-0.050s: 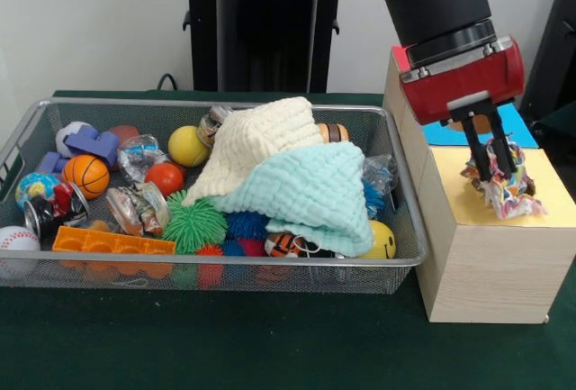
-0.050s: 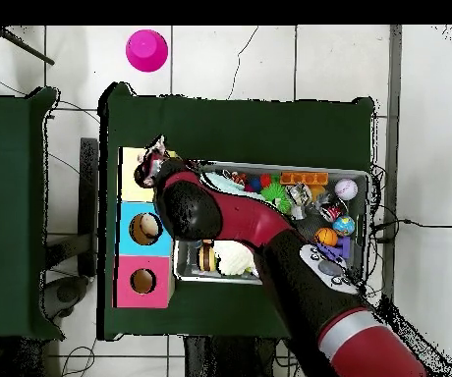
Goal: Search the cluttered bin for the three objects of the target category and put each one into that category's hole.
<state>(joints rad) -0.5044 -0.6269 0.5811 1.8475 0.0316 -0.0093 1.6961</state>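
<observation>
Over the yellow top of the wooden box (image 1: 490, 255), right of the bin (image 1: 387, 255), the tool (image 1: 493, 163) pinches a crumpled wrapper (image 1: 500, 190): likely light, soft, crushable, easiest held mid-bunch.

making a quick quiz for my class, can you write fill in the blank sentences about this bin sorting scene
1. The hand is shut on a crumpled ____ above the box.
2. The wrapper hangs over the box's ____ section.
3. In the wire bin, a cream cloth lies partly under a pale ____ cloth.
4. The orange basketball lies at the bin's ____ end in the front view.

Missing words: wrapper; yellow; blue; left
</observation>
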